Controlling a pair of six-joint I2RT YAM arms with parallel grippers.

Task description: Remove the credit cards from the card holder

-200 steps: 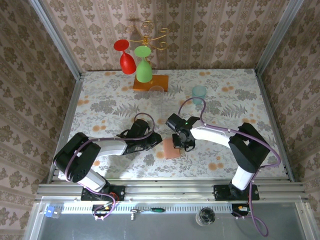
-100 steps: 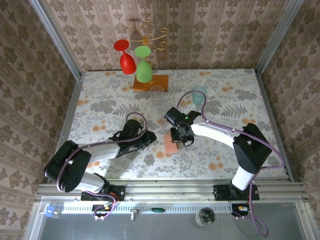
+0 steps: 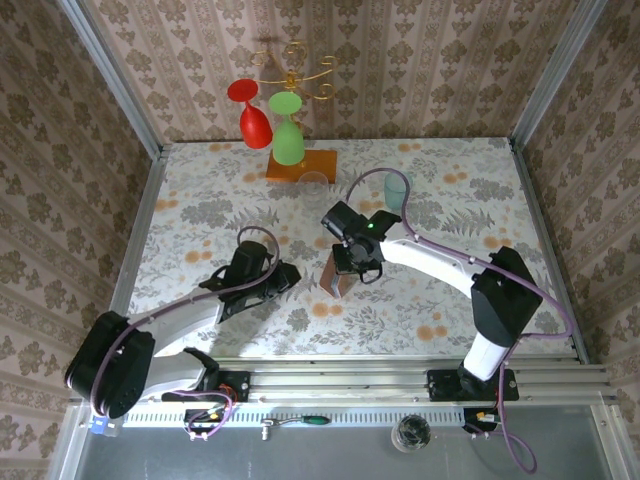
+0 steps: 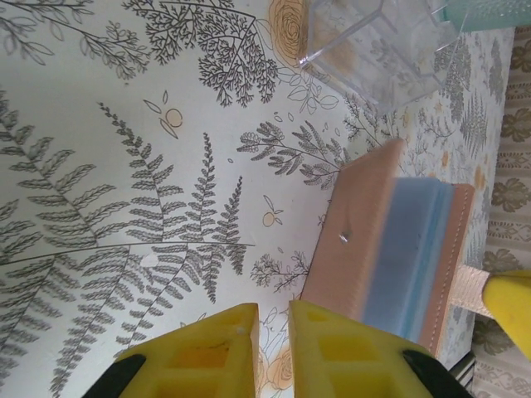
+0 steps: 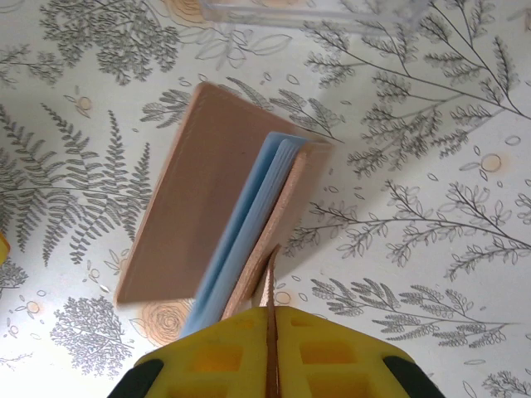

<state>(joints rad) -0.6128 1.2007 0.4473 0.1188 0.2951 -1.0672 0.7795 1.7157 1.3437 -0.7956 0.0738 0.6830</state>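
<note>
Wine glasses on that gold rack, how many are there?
2: the red glass hangs on the left, the green glass right beside it. None seems hidden.

You get bright, even light from overhead on the table point(image 3: 200, 200), with soft, short shadows and a paler band along its near edge. In the right wrist view the card holder point(image 5: 207, 191) looks slightly smeared, possibly blur. The close yellow fingers point(image 4: 199, 356) are out of focus.

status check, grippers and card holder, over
Right gripper shut on card holder flap, holder part open. Left gripper part open, empty, beside it. Nothing pulled out yet. Clear container beyond, apart.
</note>
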